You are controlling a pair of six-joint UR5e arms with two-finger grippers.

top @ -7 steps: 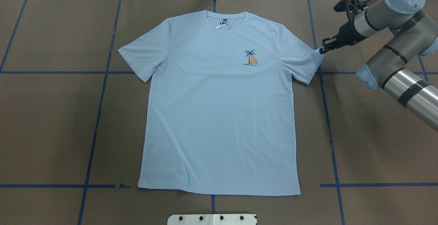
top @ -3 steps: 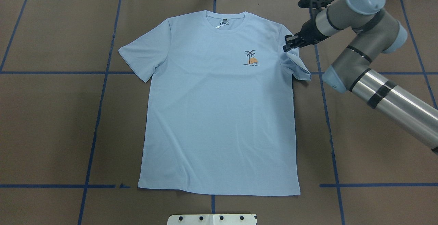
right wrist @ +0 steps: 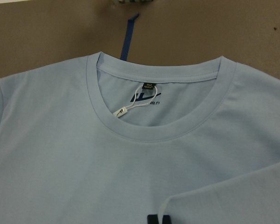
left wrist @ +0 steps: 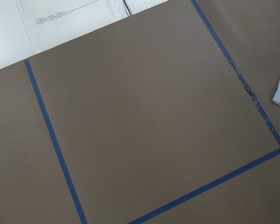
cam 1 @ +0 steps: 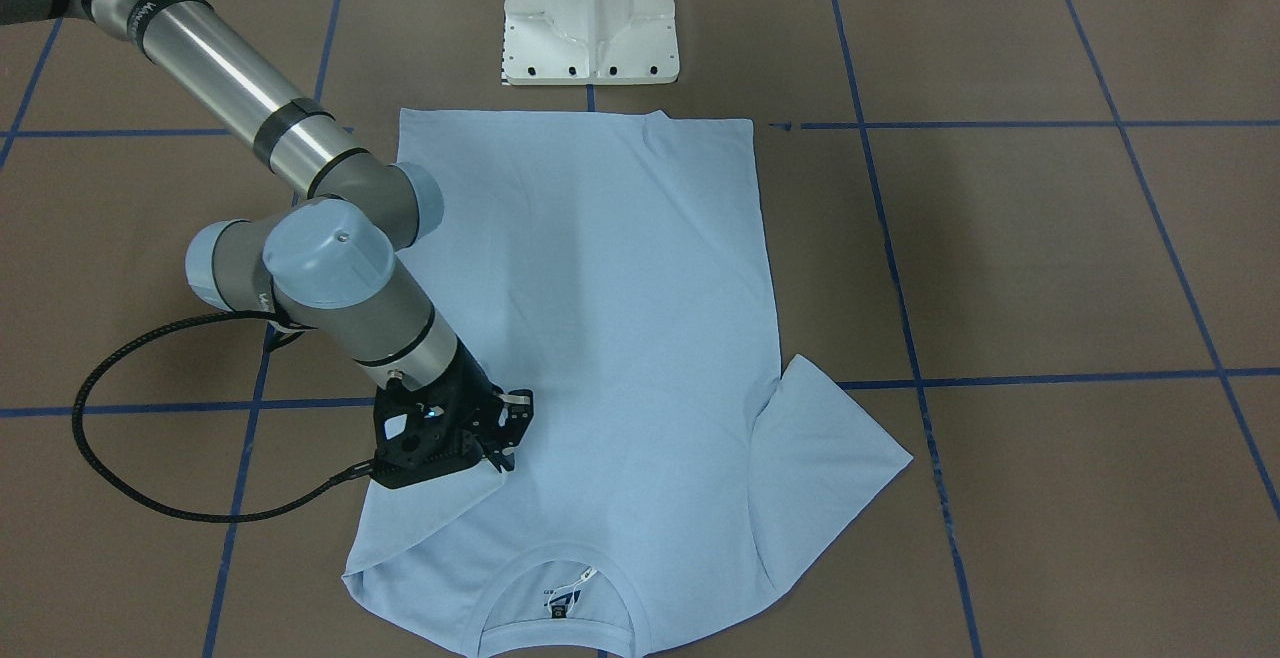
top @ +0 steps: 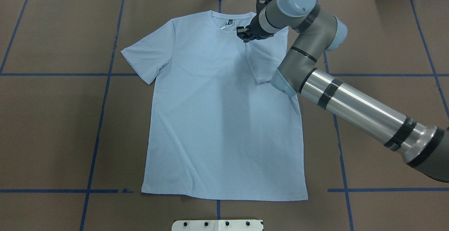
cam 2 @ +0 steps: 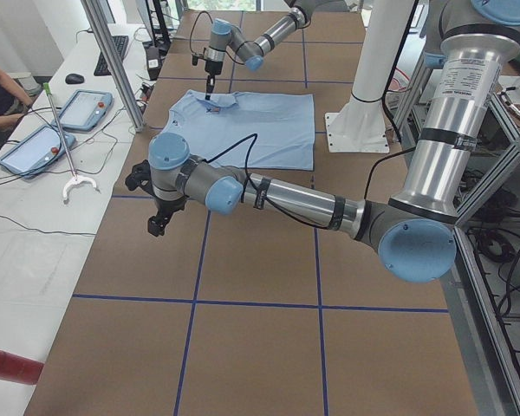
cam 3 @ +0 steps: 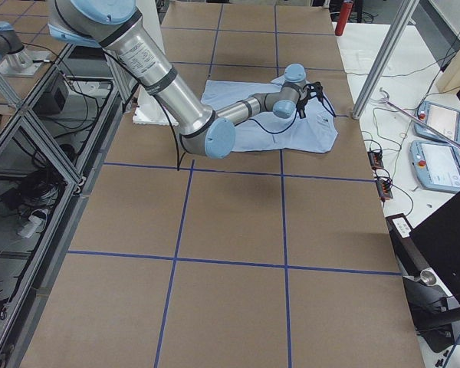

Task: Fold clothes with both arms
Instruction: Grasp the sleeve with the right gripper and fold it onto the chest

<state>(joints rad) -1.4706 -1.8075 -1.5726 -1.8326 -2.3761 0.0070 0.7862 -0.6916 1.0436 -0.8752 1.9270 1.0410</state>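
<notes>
Since a second ago, the right-side sleeve [top: 265, 60] has been lifted off the bare bench [top: 52, 118] and swung inward across the chest, so that the palm print is now hidden beneath it. The jaws of the right arm [top: 350, 97] are clenched on the hem corner of that sleeve, held just beside the collar [right wrist: 161, 135]. From the jaws, the folded sleeve trails back toward the right arm's own side. The T-shirt [top: 217, 136] is laid flat and front-up in the middle of the bench, its long axis running from the hem, near the white pedestal [cam 1: 590, 18], out to the collar. It is seen as pale blue, thin and smooth, with few wrinkles. The left-side sleeve [top: 147, 60] is spread flat and untouched. It is judged nearer to the left arm [cam 2: 269, 195], which is held well apart over bare bench. That arm's jaws are released.
</notes>
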